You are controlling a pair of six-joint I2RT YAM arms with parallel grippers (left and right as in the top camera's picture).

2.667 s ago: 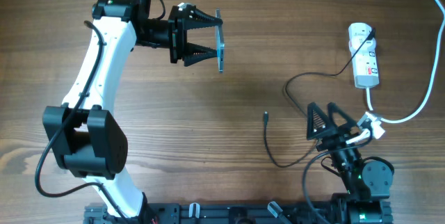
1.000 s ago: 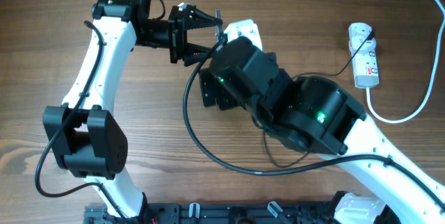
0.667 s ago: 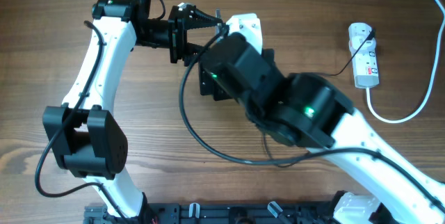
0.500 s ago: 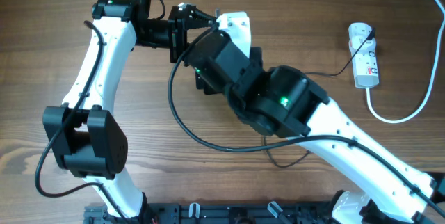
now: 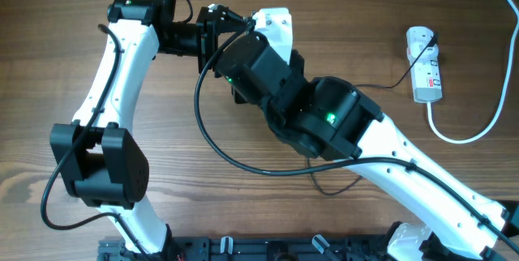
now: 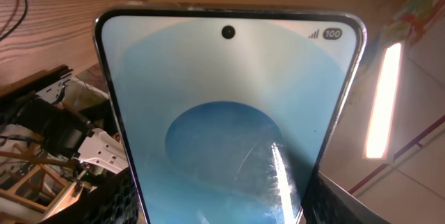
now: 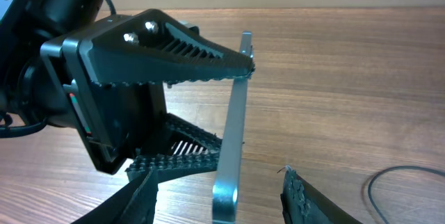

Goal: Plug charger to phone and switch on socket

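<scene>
My left gripper (image 7: 236, 113) is shut on the phone (image 7: 231, 140) and holds it on edge above the table, gripped top and bottom. In the left wrist view the cyan screen (image 6: 229, 113) fills the frame between my fingers (image 6: 118, 203). My right gripper (image 7: 219, 206) is open, and its fingers (image 7: 142, 196) straddle the phone's near edge without touching it. In the overhead view my right arm (image 5: 324, 115) covers the phone. The charger cable (image 5: 381, 87) runs from the socket (image 5: 425, 66), and its plug tip is hidden. A stretch of the cable lies on the table (image 7: 396, 179).
The socket lies at the far right with a black plug (image 5: 427, 40) in it and a thick white cord (image 5: 486, 127) curving off to the right. My right arm's own black cable (image 5: 203, 131) loops over the middle of the table.
My right arm has swung from the front right across the table, and its open gripper has closed in on the phone. The left arm and phone have stayed still.
</scene>
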